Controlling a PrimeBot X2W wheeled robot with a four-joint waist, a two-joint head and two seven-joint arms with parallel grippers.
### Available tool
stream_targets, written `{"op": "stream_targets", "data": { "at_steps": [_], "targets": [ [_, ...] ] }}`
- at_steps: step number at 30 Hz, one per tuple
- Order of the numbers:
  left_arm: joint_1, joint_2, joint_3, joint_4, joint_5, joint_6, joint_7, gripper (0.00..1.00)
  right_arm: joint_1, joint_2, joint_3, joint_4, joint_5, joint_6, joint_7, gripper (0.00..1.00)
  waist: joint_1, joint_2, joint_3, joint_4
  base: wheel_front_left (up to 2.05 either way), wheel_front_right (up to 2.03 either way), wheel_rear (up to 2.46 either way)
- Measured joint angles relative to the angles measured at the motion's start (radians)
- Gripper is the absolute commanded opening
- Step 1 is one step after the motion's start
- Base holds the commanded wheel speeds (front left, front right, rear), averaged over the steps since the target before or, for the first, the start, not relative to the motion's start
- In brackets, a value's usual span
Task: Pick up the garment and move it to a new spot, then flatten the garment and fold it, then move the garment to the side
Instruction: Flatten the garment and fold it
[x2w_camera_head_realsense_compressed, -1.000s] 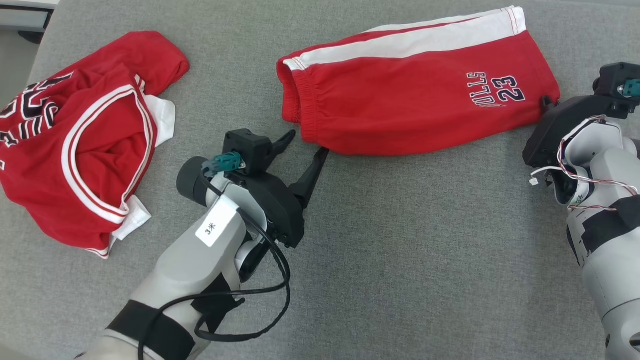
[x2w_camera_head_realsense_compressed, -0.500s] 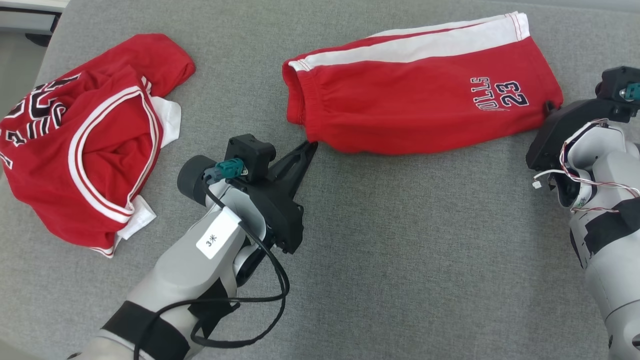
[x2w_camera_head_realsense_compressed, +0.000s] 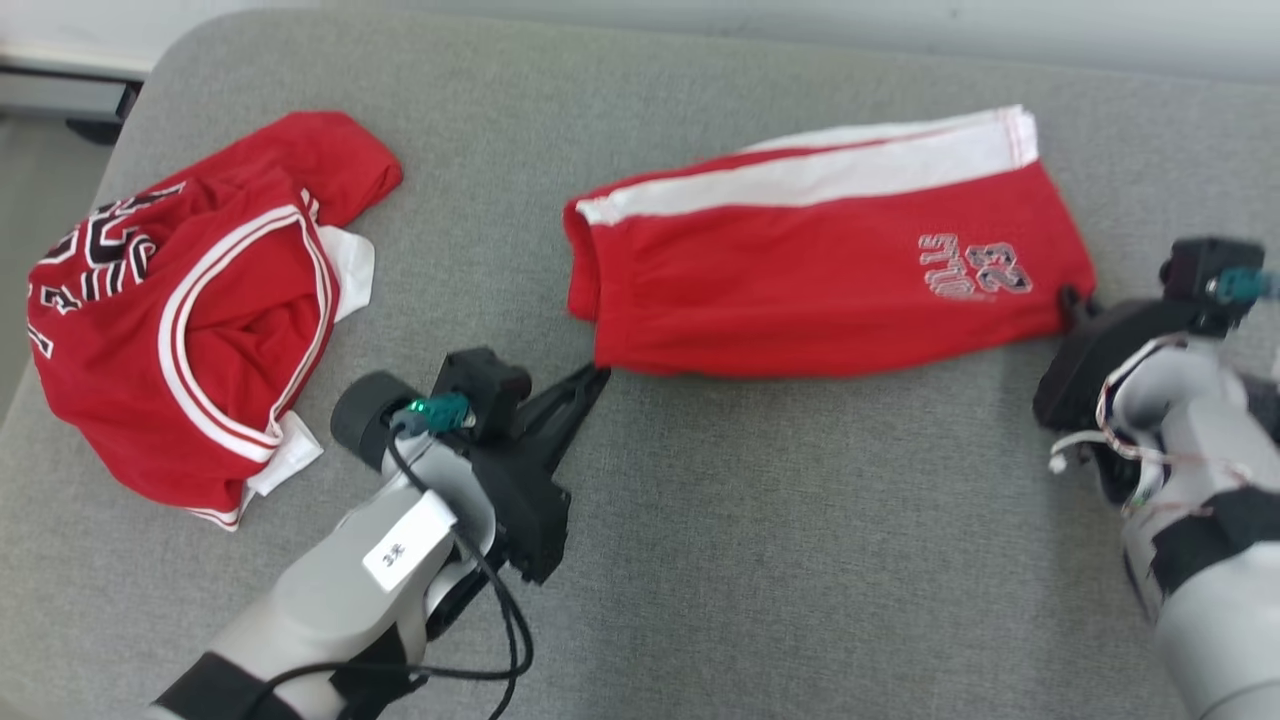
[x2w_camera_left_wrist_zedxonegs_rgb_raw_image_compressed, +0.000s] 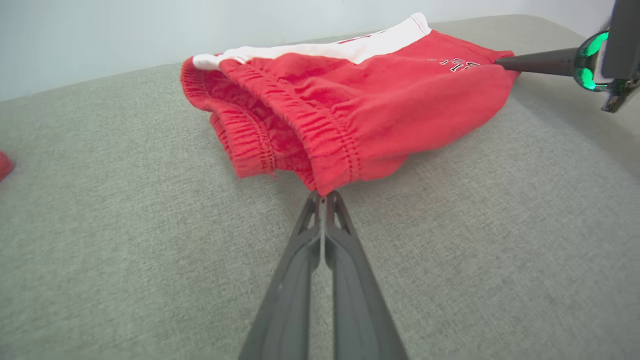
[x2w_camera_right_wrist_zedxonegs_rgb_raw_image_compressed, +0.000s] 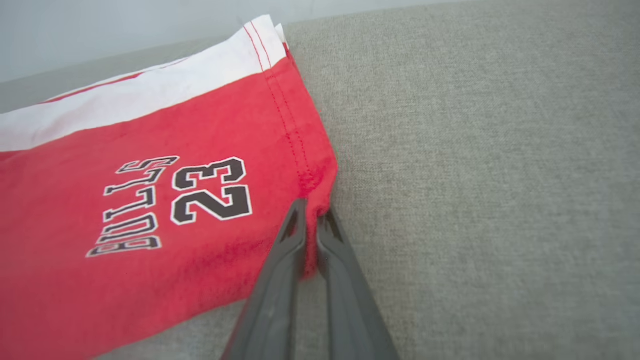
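Observation:
The red shorts (x2w_camera_head_realsense_compressed: 800, 290) with a white side stripe and "BULLS 23" print lie folded lengthwise across the grey cushion. My left gripper (x2w_camera_head_realsense_compressed: 598, 374) is shut on the near corner of the elastic waistband (x2w_camera_left_wrist_zedxonegs_rgb_raw_image_compressed: 330, 150), and its fingertips meet right at the hem in the left wrist view (x2w_camera_left_wrist_zedxonegs_rgb_raw_image_compressed: 322, 197). At the other end my right gripper (x2w_camera_head_realsense_compressed: 1070, 300) is shut on the near corner of the leg hem (x2w_camera_right_wrist_zedxonegs_rgb_raw_image_compressed: 310, 185), with red cloth pinched between the fingers (x2w_camera_right_wrist_zedxonegs_rgb_raw_image_compressed: 292, 235). The right gripper's fingers (x2w_camera_left_wrist_zedxonegs_rgb_raw_image_compressed: 535, 62) also reach the shorts (x2w_camera_left_wrist_zedxonegs_rgb_raw_image_compressed: 400, 95) at the far right of the left wrist view.
A crumpled red jersey (x2w_camera_head_realsense_compressed: 180, 310) with white trim lies at the left of the grey cushion (x2w_camera_head_realsense_compressed: 800, 560), near its rounded left edge. A pale wall runs behind the cushion. Bare grey fabric stretches in front of the shorts between my two arms.
My left gripper, open beside the waistband one second ago, has shut on its near corner. The head camera has tilted, so the whole picture has shifted downward. The right gripper keeps its hold.

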Motion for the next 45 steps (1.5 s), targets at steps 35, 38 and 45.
{"op": "stream_targets", "data": {
  "at_steps": [35,38,45],
  "targets": [
    [0.315,0.23,-0.129,-0.255,-0.178,0.0,0.03,0.0,0.784,0.108,-0.033,-0.732,0.093,-0.016,-0.01,0.47,0.0,-0.0001,-0.22,-0.157,0.0,0.0,0.0],
    [0.316,0.232,-0.132,-0.257,-0.181,0.003,0.058,1.0,0.791,0.109,-0.024,-0.773,0.093,-0.022,0.019,1.0,0.0001,-0.0001,-0.216,-0.155,0.0,0.0,0.0],
    [0.338,0.24,-0.127,-0.261,-0.208,0.047,0.095,1.0,0.823,0.086,-0.033,-0.839,0.074,-0.057,0.071,1.0,0.0001,0.0,-0.209,-0.145,0.0,0.0,0.0]
  ]
}}
